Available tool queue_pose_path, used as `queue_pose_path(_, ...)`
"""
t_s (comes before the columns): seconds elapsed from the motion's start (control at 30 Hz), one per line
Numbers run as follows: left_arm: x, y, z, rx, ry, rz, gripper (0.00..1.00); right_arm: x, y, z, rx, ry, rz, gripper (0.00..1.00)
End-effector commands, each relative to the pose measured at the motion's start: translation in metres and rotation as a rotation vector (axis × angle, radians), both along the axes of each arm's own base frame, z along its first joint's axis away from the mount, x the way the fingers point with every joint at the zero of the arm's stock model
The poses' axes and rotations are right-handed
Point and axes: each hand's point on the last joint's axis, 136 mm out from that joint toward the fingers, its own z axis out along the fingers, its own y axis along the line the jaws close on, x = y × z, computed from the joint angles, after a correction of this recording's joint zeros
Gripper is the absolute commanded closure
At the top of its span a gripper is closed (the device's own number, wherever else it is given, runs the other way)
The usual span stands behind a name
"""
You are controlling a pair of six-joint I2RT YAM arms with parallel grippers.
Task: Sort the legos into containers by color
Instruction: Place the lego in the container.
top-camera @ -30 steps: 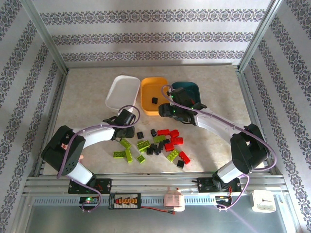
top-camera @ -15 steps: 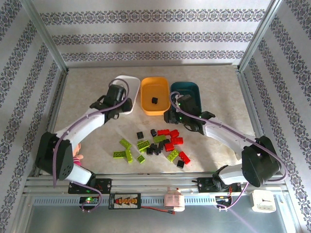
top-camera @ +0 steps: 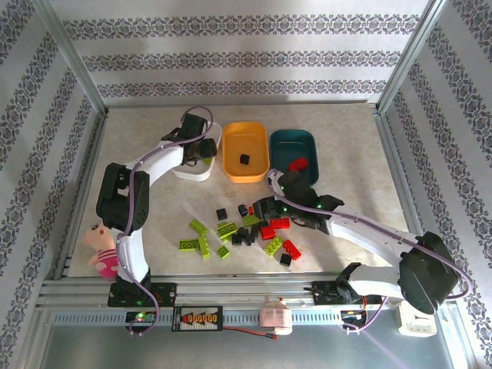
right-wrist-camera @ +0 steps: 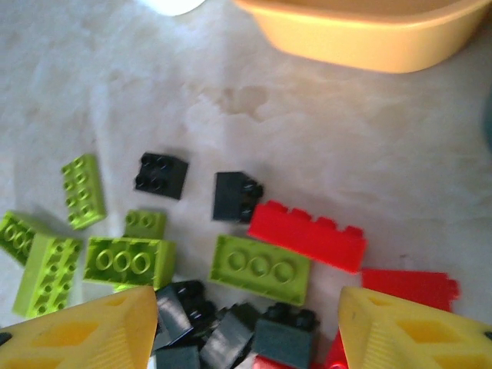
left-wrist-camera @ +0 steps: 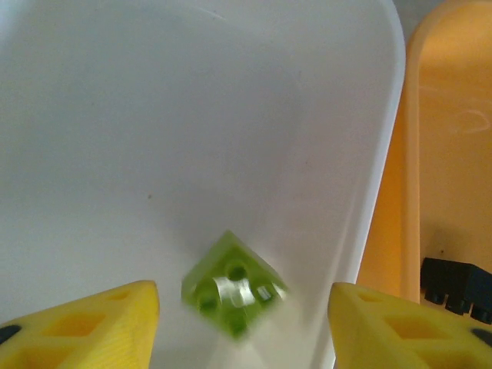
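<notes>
Over white tray, green brick blurred

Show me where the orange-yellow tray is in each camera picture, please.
Top external: orange-yellow tray at the back, between white tray and teal tray.
Left wrist: tray along the right edge.
Right wrist: tray across the top edge.
Shared landmark: the white tray, always on its left.

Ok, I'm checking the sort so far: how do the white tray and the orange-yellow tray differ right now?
Colour: the white tray is white, the orange-yellow tray orange-yellow. Contents: the white tray has one lime green brick, blurred; the orange-yellow tray has one black brick. The left gripper hangs open over the white tray, while the orange-yellow tray stands uncovered. Both are shallow, rounded and sit side by side.
</notes>
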Motion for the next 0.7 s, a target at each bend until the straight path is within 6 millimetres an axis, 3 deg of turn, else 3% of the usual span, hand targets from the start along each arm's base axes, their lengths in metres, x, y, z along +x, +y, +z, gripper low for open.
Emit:
queue_pose_path(0.0, 0.002, -0.001, 0.025, -0.045, -0.022, -0.01, 0.35, -0.016, 0.015, 0.005, 0.01, -0.007, 0.083, 0.35)
queue_pose_path(0.13, -0.012, -0.011, 0.069, -0.14, -0.117, -0.033, 0.31, -0.018, 0.041, 0.011, 0.01, -0.023, 0.138, 0.35)
queue_pose_path(0.3, -0.069, -0.006, 0.11, -0.227, -0.222, -0.042, 0.18, -0.009, 0.083, 0.01, -0.012, -0.032, 0.19, 0.35)
queue_pose_path(0.47, -0.139, 0.021, 0.104, -0.232, -0.252, 0.012, 0.0, 0.001, 0.119, -0.01, -0.067, -0.013, 0.196, 0.35)
queue_pose_path(0.67, -0.201, 0.051, 0.087, -0.198, -0.262, 0.065, 0.01, 0.02, 0.136, -0.05, -0.158, 0.017, 0.114, 0.35)
